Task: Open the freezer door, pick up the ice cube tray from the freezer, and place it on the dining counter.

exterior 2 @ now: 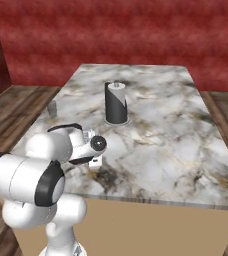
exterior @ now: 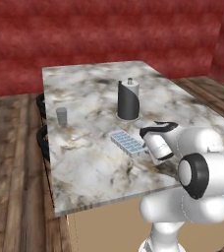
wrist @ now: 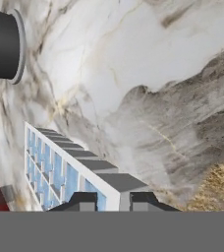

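Observation:
The ice cube tray (exterior: pixel 127 142) is a small white tray with pale blue cells. It hangs level, close over the dining counter (exterior: pixel 84 162), a marble slab with brown veins; I cannot tell whether it touches. My gripper (exterior: pixel 145 149) is shut on the tray's right end. In the hand view both fingertips (wrist: pixel 84 201) pinch the white rim of the tray (wrist: pixel 65 167), which runs away to the upper left over the counter (wrist: pixel 158 74). From the right base view, my hand covers the tray above the counter (exterior 2: pixel 176 135). The freezer and the freezer door are out of view.
A dark paper-towel holder (exterior: pixel 128 101) (exterior 2: pixel 115 103) (wrist: pixel 3 47) stands just beyond the tray. A small grey cup (exterior: pixel 61 116) (exterior 2: pixel 52 111) sits near the counter's left edge. Dark stools (exterior: pixel 41 140) stand along that side. A red wall rises behind.

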You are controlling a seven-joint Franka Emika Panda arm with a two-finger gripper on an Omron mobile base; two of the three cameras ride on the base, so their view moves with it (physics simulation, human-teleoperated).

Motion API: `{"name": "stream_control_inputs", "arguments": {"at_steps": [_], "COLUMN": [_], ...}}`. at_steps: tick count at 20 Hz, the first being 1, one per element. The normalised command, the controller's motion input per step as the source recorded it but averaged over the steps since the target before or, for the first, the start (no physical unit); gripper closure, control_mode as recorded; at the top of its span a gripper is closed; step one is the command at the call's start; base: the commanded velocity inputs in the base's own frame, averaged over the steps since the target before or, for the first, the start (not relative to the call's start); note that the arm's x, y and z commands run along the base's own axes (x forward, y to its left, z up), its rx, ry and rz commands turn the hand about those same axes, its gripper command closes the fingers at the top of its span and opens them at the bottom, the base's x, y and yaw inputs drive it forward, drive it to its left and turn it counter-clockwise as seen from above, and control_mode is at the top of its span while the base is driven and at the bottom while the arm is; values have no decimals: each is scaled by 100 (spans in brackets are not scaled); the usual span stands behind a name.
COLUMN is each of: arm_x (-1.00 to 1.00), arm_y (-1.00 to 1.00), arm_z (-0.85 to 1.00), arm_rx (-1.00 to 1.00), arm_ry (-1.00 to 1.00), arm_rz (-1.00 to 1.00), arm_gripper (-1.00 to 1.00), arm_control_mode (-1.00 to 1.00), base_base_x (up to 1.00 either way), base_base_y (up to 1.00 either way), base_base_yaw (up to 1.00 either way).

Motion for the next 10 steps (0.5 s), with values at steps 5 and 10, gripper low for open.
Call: {"name": "stream_control_inputs", "arguments": {"at_steps": [5,10], "arm_x": [24,13], "arm_y": [0,0], "arm_z": [0,0], "arm_rx": [0,0], "arm_ry": [7,3], "arm_rz": [0,0], "arm_gripper": [100,100], "arm_control_mode": [-100,-100], "base_base_x": [0,0], "base_base_y": [0,0], "base_base_yaw": [0,0]}}
